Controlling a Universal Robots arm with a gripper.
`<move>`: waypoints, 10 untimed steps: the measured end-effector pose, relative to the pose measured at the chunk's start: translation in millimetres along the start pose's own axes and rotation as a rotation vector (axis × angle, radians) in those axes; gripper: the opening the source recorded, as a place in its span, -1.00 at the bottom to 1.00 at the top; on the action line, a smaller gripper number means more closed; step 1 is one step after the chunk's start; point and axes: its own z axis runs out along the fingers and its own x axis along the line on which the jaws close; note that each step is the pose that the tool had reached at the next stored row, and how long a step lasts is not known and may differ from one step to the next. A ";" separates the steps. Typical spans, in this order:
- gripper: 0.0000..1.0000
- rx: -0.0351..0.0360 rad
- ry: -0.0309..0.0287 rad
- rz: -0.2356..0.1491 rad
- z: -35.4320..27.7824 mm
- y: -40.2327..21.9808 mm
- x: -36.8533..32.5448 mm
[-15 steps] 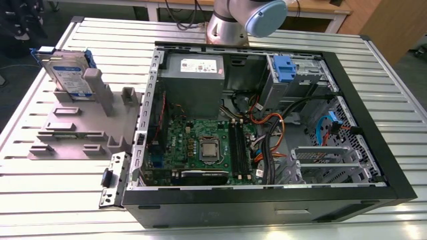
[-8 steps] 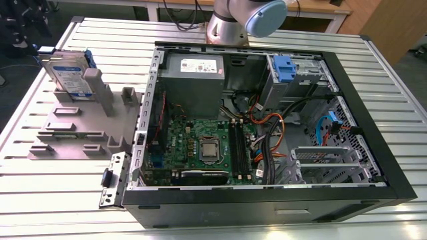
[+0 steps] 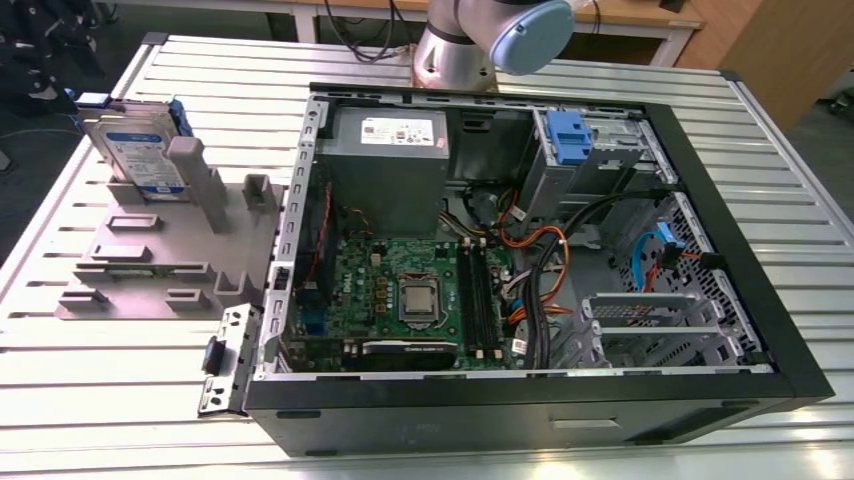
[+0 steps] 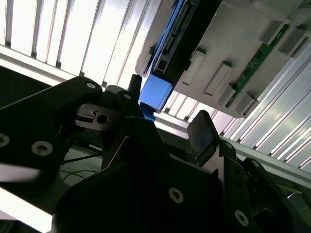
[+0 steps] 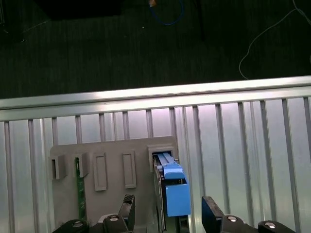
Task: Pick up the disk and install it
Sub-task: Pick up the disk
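Blue-framed disk [image 5: 176,194] upright in grey holder [image 5: 112,154]; pincer [image 5: 169,209] spread above it; computer case [image 3: 507,425] beside.

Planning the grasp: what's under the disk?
The disk stands on edge in a slot of the grey holder, which lies on the slatted table. The slot hides its lower edge.

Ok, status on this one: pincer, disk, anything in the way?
Pincer open, lined up over the disk. Disk upright in the grey holder slot, not gripped. Green board slotted alongside, apart from the fingers.
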 end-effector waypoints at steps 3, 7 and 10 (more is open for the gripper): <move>0.29 0.0000 -0.0002 0.000 1.0 0.0 0.1; 0.29 0.0000 -0.0001 0.000 1.9 0.0 0.1; 0.29 0.0000 -0.0001 0.000 2.0 0.0 0.1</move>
